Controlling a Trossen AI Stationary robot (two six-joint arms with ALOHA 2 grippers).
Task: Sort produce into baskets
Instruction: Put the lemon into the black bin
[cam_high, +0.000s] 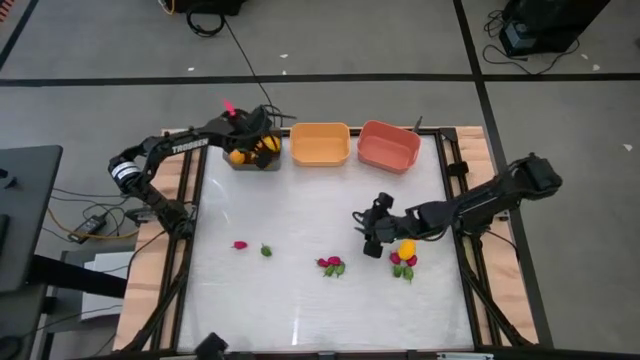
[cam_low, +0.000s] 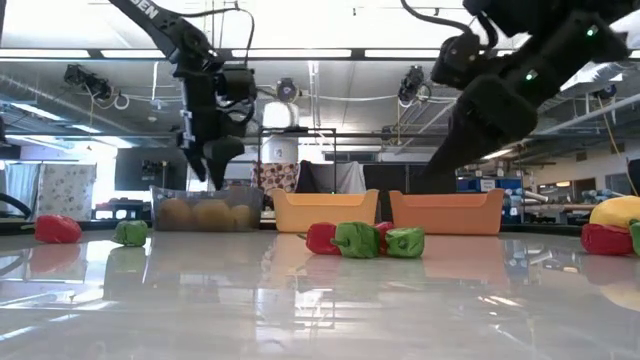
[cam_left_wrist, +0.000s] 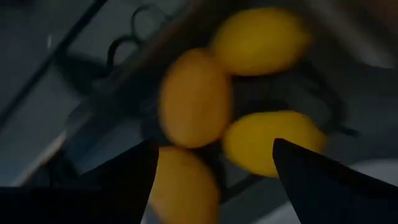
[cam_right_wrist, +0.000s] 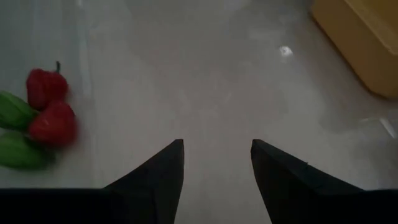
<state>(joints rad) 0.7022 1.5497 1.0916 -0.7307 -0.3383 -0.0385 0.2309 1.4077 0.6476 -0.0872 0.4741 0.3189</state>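
Left pincer (cam_high: 262, 143) open over grey basket (cam_high: 240, 163) (yellow fruits (cam_left_wrist: 194, 99) inside)

Two dark, near-black jointed arms. Left arm (cam_high: 170, 150): white lettering along upper link, white-and-black ringed joint near base, small pink tag near wrist. Right arm (cam_high: 490, 200): matte black, blocky segments, small green lights glowing on wrist housing. Each tool ends in two flat, tapered black fingers (cam_right_wrist: 158, 177) with pointed tips.
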